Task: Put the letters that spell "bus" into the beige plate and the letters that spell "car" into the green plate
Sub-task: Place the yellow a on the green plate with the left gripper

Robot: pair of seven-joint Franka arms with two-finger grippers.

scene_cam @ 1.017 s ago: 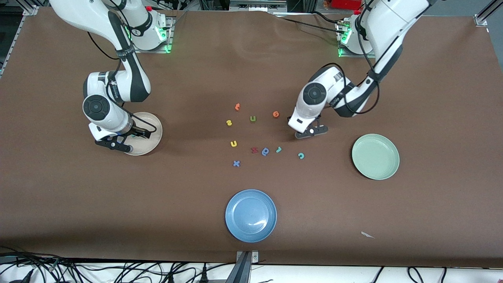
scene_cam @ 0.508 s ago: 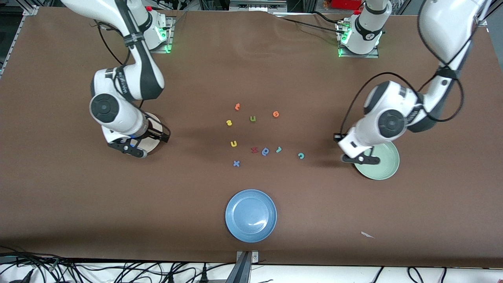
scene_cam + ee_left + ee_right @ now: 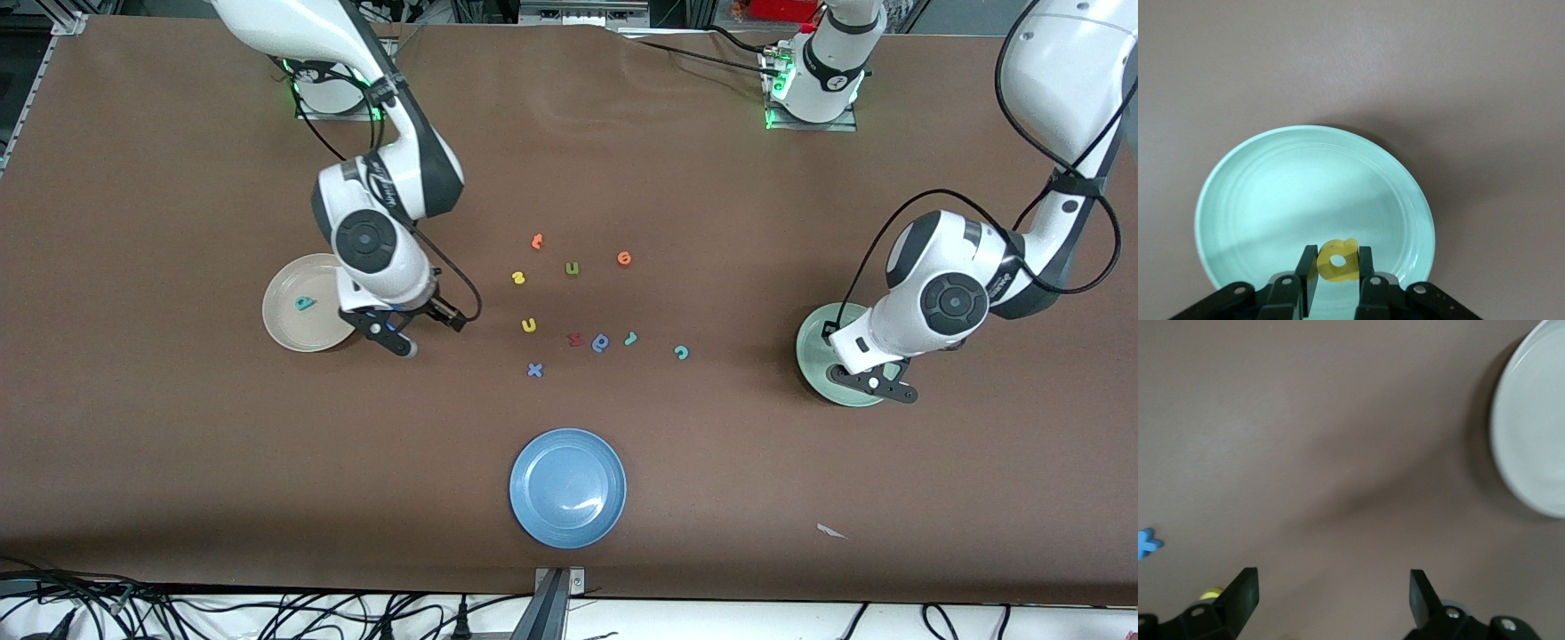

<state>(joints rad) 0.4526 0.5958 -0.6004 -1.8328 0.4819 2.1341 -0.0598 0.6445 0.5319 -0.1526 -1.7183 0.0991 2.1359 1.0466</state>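
Observation:
My left gripper (image 3: 1338, 259) is shut on the yellow "a" (image 3: 1337, 260) and hangs over the green plate (image 3: 1271, 193), near its rim (image 3: 813, 342). The beige plate (image 3: 284, 324) holds the teal "b" (image 3: 305, 304). My right gripper (image 3: 396, 338) is open and empty over bare table, between the beige plate (image 3: 1538, 433) and the letters. On the table lie the yellow "s" (image 3: 519, 278), yellow "u" (image 3: 529, 325), teal "r" (image 3: 630, 338) and teal "c" (image 3: 682, 352).
Other letters lie among them: two orange ones (image 3: 537, 241) (image 3: 624, 259), an olive "u" (image 3: 572, 268), a red one (image 3: 576, 339), a darker blue one (image 3: 601, 342) and a blue "x" (image 3: 534, 370). A blue plate (image 3: 567, 487) sits near the front edge.
The left arm carried the yellow "a" from the letters to over the green plate. The right arm swung off the beige plate toward the letters, uncovering the teal "b".

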